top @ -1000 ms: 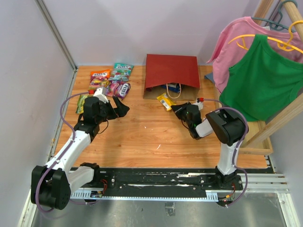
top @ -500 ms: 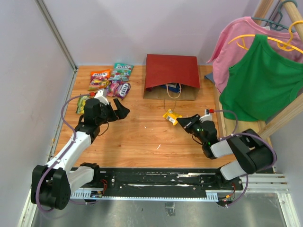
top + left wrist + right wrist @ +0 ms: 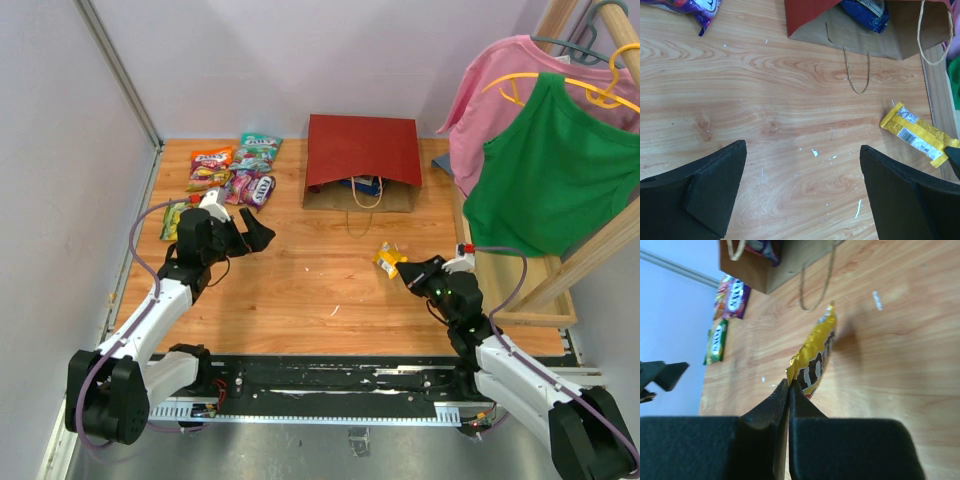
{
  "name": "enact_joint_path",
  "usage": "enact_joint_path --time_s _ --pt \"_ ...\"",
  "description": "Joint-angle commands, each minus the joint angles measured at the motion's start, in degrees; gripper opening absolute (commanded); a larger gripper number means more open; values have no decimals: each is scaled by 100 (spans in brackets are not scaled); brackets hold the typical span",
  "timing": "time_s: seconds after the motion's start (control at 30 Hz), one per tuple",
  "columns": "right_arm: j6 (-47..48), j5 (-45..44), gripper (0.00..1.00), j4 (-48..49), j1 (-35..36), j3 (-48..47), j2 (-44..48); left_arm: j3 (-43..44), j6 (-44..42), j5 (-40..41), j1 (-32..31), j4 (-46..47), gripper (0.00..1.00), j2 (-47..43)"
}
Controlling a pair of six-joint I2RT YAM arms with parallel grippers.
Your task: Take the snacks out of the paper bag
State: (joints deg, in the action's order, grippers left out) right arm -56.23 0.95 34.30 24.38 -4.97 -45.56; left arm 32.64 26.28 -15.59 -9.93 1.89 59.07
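Glossy yellow bar wrapper (image 3: 389, 260); matt kraft paper bag (image 3: 362, 150) (red outside); smooth wood-grain table (image 3: 300, 285).

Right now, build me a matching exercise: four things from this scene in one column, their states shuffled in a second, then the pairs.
1. yellow bar wrapper
2. blue Doritos bag
3. left gripper
4. green candy packet

A. open, holding nothing
B. flat on the table near its left edge
C. inside the paper bag's mouth
D. pinched by the right gripper

Pairs: 1-D, 2-C, 3-A, 4-B
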Motion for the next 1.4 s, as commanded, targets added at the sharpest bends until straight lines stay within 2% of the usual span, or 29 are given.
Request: enact_joint_path --time_s 0.0,0.13,0.23,0.4,0.57,0.8,0.93,1.2,1.37 --pt "286 -187 1 -892 -157 82 171 -13 56 -149 -2 212 100 -85" --pt "292 329 1 -834 -138 -52 -235 8 131 -156 -3 136 100 -225" --pt "164 366 1 -407 95 -46 -663 -35 318 -178 -1 89 99 -442" --pt "106 75 1 58 984 -348 -1595 -91 534 -97 -1 35 99 -697" --pt "15 104 1 705 1988 -978 -3040 -24 560 -75 0 -68 98 -827" --pt "-319 868 1 1876 2542 -2430 -5443 269 648 -50 0 -448 98 -1287" --pt "-548 1108 1 2003 2726 -3465 -6426 477 707 36 1 -693 100 -1673" --pt "-629 782 1 1341 2810 -5308 -7392 840 691 282 0 -1207 100 -1937" --pt "-903 309 1 1556 2826 -6031 -7838 973 751 481 0 -1369 100 -2153"
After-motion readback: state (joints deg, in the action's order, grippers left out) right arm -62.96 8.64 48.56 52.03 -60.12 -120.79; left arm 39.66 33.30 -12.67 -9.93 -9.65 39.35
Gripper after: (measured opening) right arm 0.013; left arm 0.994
